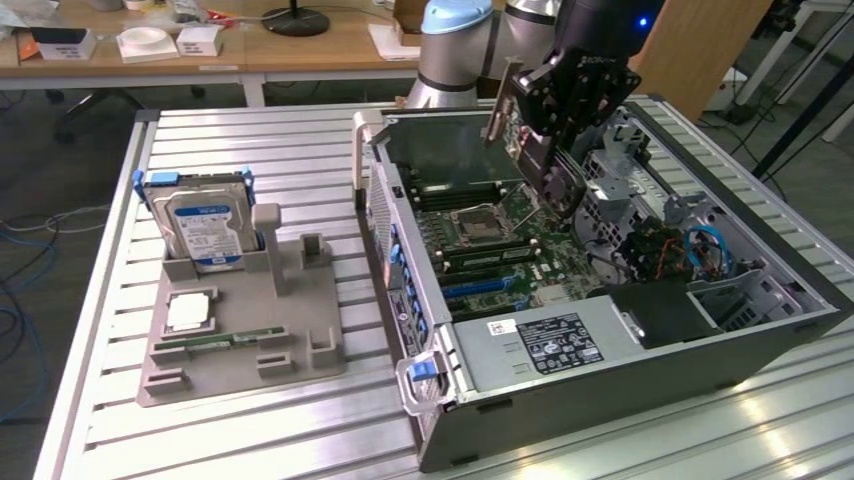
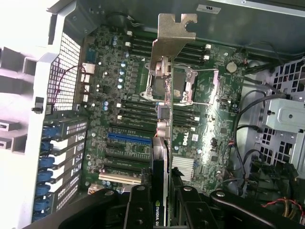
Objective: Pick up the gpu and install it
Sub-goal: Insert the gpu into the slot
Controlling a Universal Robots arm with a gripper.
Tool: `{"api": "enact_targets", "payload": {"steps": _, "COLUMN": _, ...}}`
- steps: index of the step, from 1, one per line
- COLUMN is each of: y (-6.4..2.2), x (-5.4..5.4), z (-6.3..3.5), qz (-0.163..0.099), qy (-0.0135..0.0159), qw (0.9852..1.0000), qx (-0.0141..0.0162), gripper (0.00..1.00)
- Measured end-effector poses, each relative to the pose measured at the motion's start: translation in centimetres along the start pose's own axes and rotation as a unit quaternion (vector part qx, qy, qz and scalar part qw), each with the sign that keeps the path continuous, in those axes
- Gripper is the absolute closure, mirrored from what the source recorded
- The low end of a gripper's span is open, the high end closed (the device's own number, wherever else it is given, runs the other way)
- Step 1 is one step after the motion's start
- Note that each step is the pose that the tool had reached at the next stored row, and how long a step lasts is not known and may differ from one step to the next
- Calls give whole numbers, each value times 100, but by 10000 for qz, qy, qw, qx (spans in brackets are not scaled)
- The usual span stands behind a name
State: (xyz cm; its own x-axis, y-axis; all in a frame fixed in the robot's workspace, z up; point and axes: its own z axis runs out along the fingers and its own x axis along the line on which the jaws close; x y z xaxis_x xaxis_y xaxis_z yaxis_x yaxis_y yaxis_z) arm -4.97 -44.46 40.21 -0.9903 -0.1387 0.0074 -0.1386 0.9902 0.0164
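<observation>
The gripper (image 2: 161, 196), clamped on the gpu (image 2: 163, 121) above the motherboard's (image 2: 217, 126) middle, could tilt it — missing the slots (image 2: 128, 153), scraping components.

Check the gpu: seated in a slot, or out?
Out. The tool holds the gpu raised over the motherboard, its lower edge not touching the board.

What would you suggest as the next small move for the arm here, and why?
Probably shift the gpu over the blue slot before lowering. The gripper is shut on it above the motherboard; it sits in no slot yet, and the blue slot lies off to one side.
</observation>
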Motion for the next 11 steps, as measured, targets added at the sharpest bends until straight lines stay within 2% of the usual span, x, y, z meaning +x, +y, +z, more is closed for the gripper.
{"api": "enact_targets", "payload": {"steps": 11, "y": 0, "x": 0, "z": 5, "qz": -165, "qy": 3, "qw": 9999, "qx": 1, "gripper": 74}}
